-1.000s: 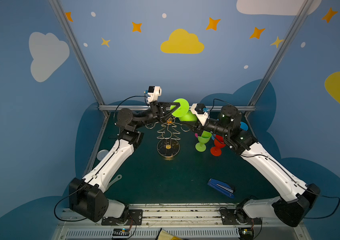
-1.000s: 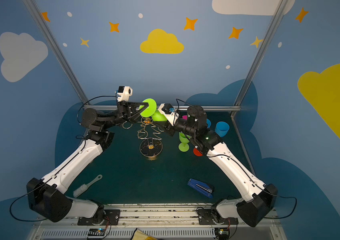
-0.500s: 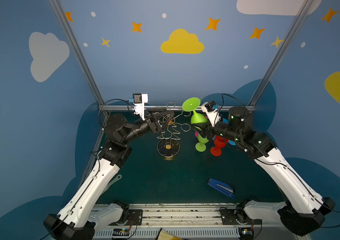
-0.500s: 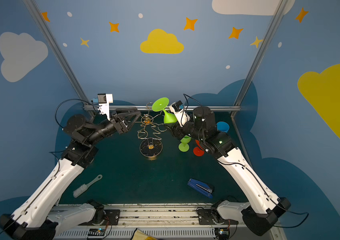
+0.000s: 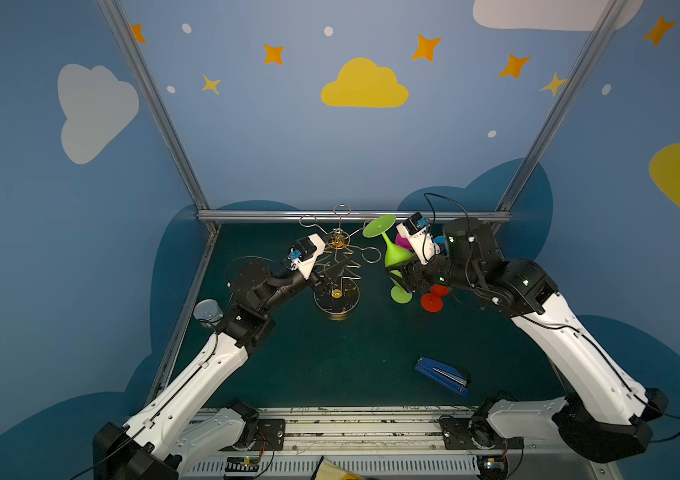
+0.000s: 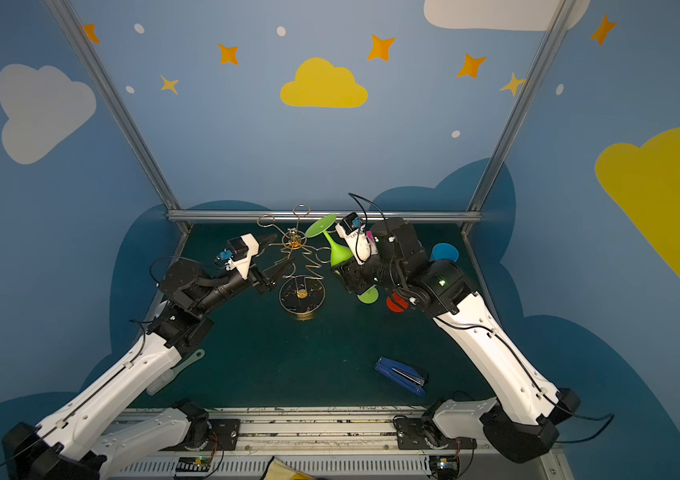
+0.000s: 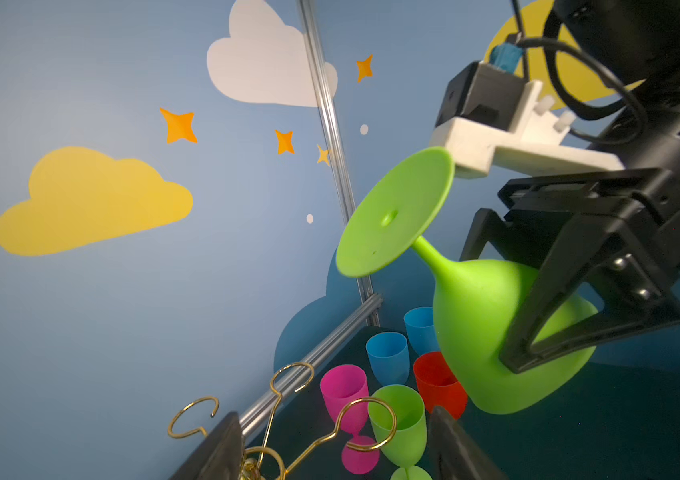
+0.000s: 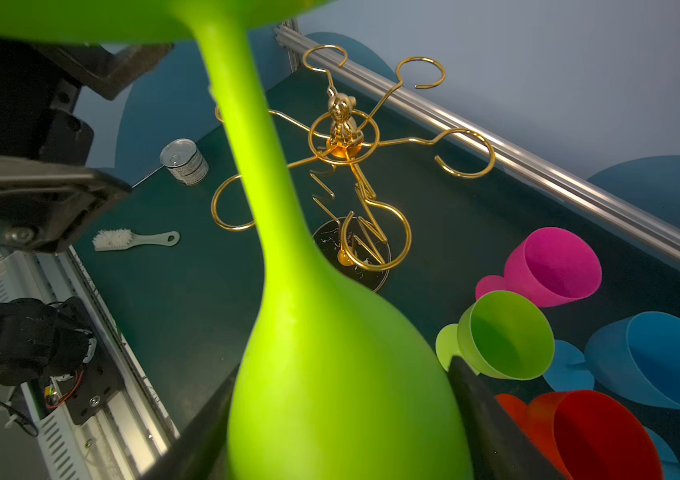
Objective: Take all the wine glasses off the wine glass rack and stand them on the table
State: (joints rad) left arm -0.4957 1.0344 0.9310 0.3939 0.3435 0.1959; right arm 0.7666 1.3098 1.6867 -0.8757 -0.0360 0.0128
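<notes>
Far left, a tin can (image 5: 208, 311) sits at the rack's nine o'clock, out by the table edge, and a pale brush (image 6: 176, 370) lies at about eight. Now the left gripper (image 6: 272, 255): it's right up against the wine glass rack (image 5: 337, 266) from nine o'clock, jaws spread wide, pinching nothing. Gold wire shows between its fingers (image 7: 215, 451) in the left wrist view. The rack stands upright on its round dark base. And there's the green wine glass (image 5: 392, 251), clear of the loops at the rack's two o'clock, tilted, foot up, bowl down. The right gripper (image 5: 397, 270) has it, jaws clamped on the bowl from both sides. Around three o'clock, loose glasses (image 8: 504, 336) in green, pink, red and blue stand on the mat. Down at four o'clock lies a blue stapler (image 5: 442, 376), well apart from the rest.
</notes>
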